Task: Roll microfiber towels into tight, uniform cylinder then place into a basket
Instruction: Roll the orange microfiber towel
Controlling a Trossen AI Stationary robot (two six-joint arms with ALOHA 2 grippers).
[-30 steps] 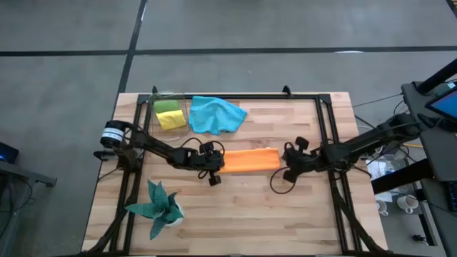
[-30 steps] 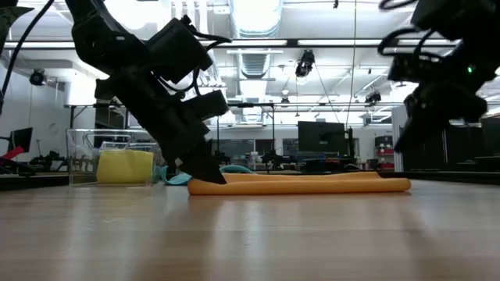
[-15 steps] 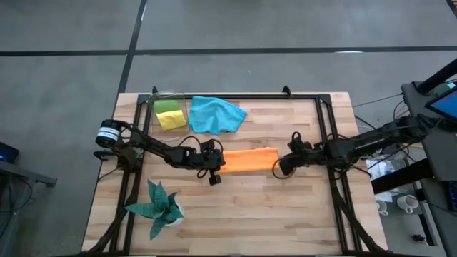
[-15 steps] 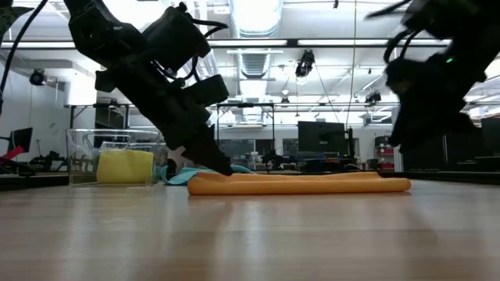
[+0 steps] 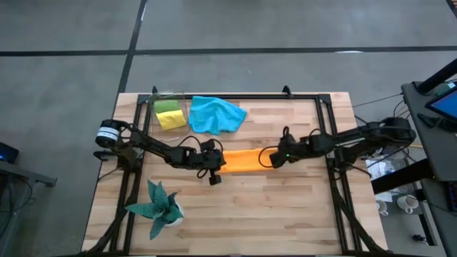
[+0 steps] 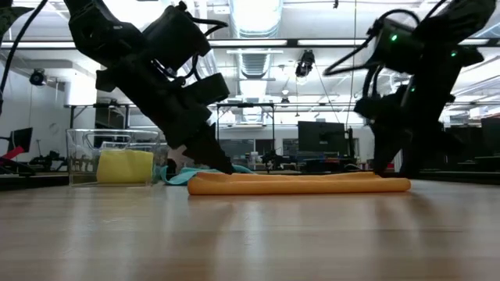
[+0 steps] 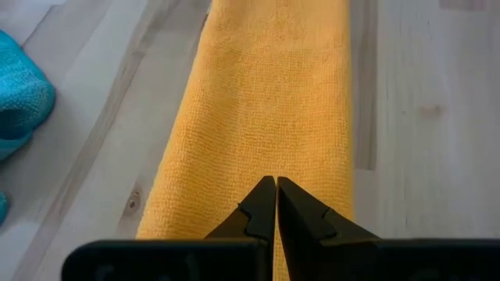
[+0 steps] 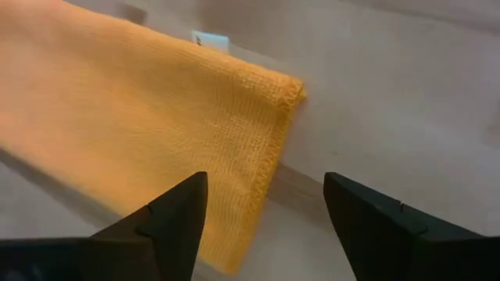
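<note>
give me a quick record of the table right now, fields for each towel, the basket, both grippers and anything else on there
orange towel: folded into a long strip, flat at mid-table
blue towel: loose heap beside the basket
yellow towel: inside the basket
green towel: inside the basket, next to the yellow one
basket: clear, at the table's far left corner
left gripper: shut, tips on the orange towel's left end
right gripper: open, over the orange towel's right end
plant: near left corner
</note>
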